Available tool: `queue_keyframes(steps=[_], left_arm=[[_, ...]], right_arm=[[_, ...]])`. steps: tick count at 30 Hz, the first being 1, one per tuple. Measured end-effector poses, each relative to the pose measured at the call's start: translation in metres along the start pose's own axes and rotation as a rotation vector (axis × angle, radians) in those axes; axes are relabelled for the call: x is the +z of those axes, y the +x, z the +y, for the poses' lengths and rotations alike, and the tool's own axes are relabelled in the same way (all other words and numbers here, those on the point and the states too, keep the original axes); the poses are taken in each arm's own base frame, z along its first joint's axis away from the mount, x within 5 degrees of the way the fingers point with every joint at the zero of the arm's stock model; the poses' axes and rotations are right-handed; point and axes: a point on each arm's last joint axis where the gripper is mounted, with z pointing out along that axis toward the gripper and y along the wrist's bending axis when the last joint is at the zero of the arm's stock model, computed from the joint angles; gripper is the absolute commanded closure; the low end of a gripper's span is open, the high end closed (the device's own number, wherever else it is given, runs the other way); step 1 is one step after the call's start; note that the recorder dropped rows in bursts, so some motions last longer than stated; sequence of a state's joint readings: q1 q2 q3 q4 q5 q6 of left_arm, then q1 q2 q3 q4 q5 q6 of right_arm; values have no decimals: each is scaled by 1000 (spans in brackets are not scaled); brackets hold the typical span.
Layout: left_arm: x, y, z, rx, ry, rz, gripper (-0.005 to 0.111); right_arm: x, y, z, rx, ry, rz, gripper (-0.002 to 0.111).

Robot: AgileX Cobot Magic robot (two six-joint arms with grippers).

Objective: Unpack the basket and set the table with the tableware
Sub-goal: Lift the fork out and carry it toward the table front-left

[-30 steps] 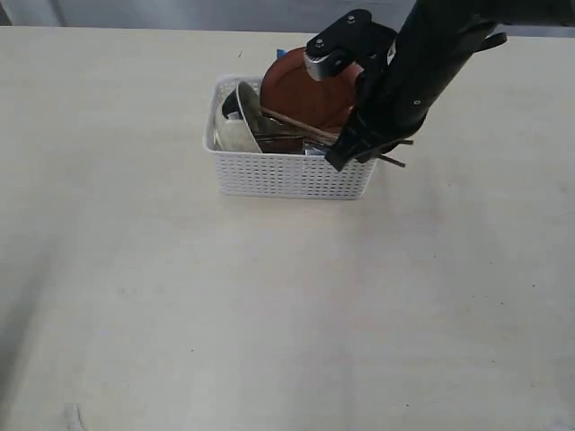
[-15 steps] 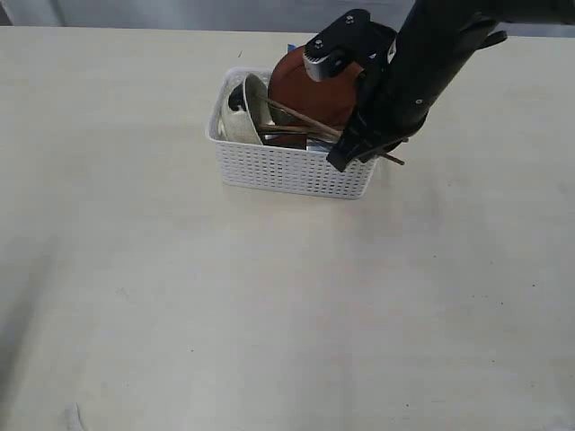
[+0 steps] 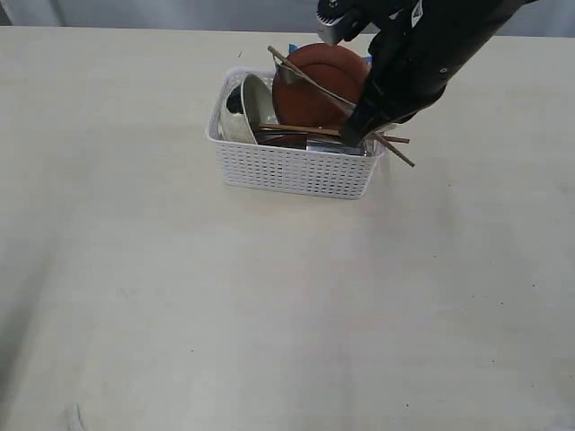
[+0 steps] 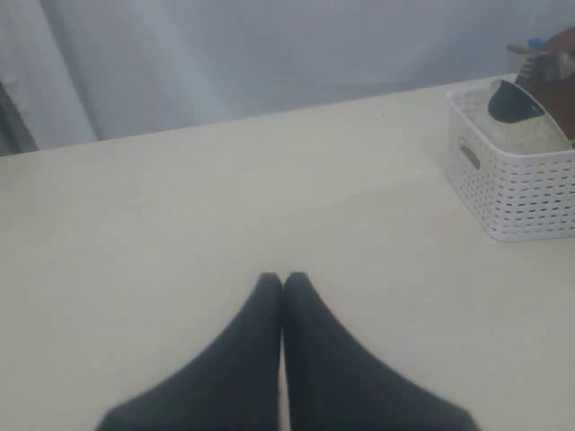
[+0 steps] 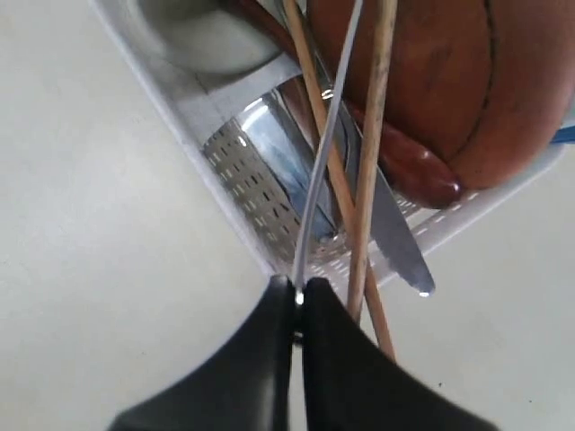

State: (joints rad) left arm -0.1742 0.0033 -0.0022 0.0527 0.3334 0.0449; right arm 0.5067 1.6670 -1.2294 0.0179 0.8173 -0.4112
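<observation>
Our right tool point(image 5: 296, 292), pinched on a thin steel handle point(image 5: 322, 153), has lifted, levering a chopstick point(image 3: 310, 83) up from the basket point(image 3: 296, 171); we judge unpacking underway.

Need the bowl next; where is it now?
In the exterior view, the bowl sits tipped on edge in the left end of the basket, just left of the plate.

White perforated basket point(image 3: 296, 171), reddish-brown plate point(image 3: 314, 81)
</observation>
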Motion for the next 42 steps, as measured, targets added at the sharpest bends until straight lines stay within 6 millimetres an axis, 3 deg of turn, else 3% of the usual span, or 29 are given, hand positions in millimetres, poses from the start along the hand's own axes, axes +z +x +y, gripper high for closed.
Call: queue_keyframes(steps=[23,30,37,42], left_arm=[[0,0,0,0,0,0,107],[0,0,0,0,0,0,107],[0,0,0,0,0,0,107],[0,0,0,0,0,0,107]], right_arm=[[-4,-18,12,124,-94,-180,109],[-32,-25,46,4,-69,-205,109],[-50,-19,83,-66,98,-77,109],[-59,-13,123,-139,254,-14,109]])
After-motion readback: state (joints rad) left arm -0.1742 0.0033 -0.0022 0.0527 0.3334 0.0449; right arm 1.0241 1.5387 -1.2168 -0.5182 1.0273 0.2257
